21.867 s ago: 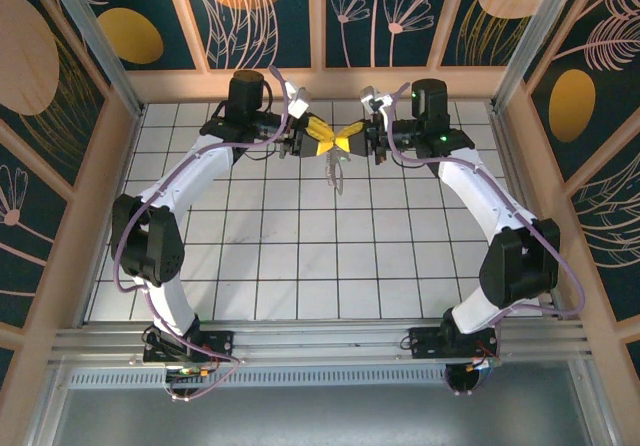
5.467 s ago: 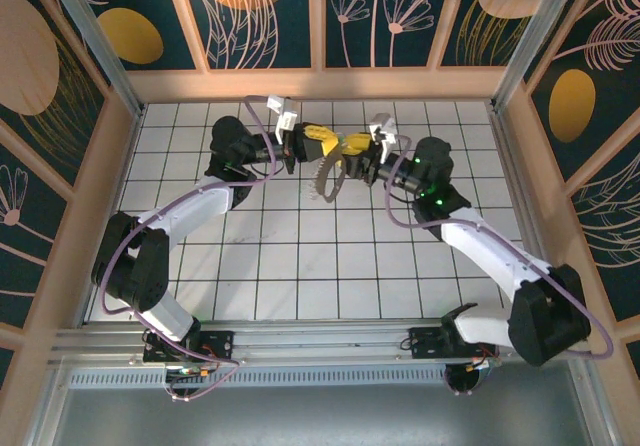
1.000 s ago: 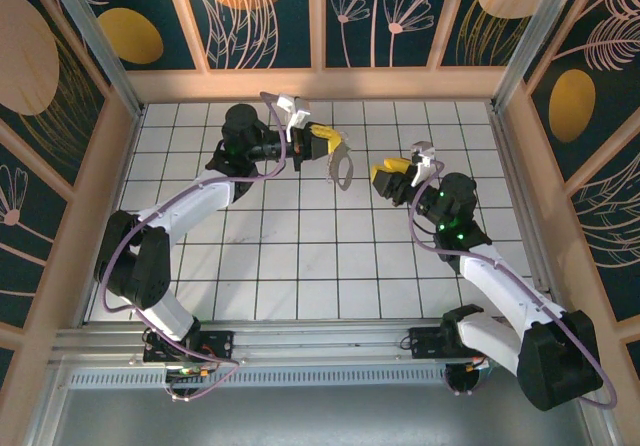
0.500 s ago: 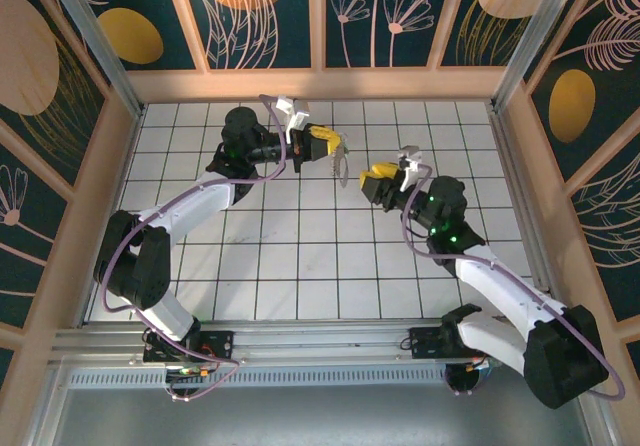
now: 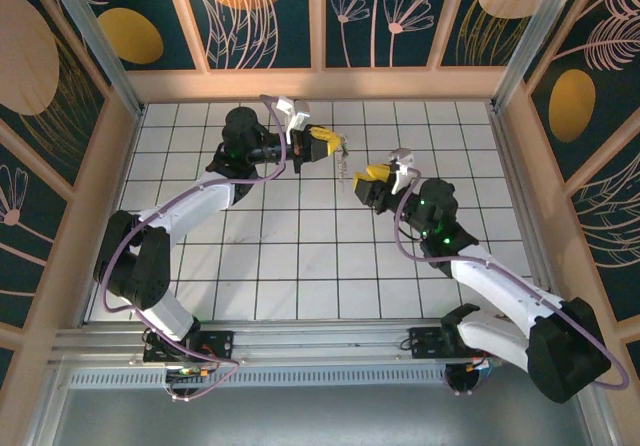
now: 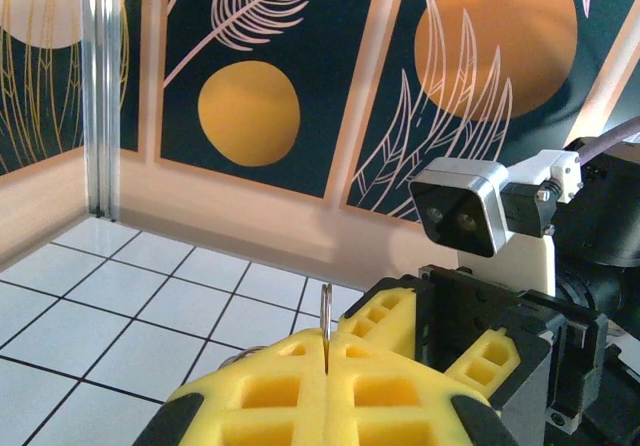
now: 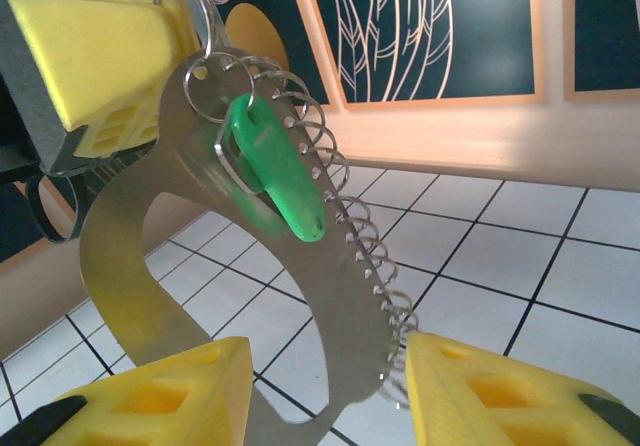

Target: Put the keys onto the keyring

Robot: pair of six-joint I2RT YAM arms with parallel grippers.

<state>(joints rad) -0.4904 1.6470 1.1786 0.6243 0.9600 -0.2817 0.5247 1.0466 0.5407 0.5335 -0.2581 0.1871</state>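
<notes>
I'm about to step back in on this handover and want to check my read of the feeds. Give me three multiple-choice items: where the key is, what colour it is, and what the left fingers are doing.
1. Where is the key?
A. lying on the tiles
B. hanging from a small ring on the keyring
C. standing against the back wall

2. What colour is the key's head?
A. red
B. blue
C. green

3. How are the left fingers?
A. shut on the keyring
B. wide open
C. shut on the key

Answers:
1 B: the right wrist view shows it dangling from a ring near the keyring's top.
2 C: the plastic head is bright green.
3 A: the left wrist view shows them meeting with a thin metal edge pinched between them.
</notes>
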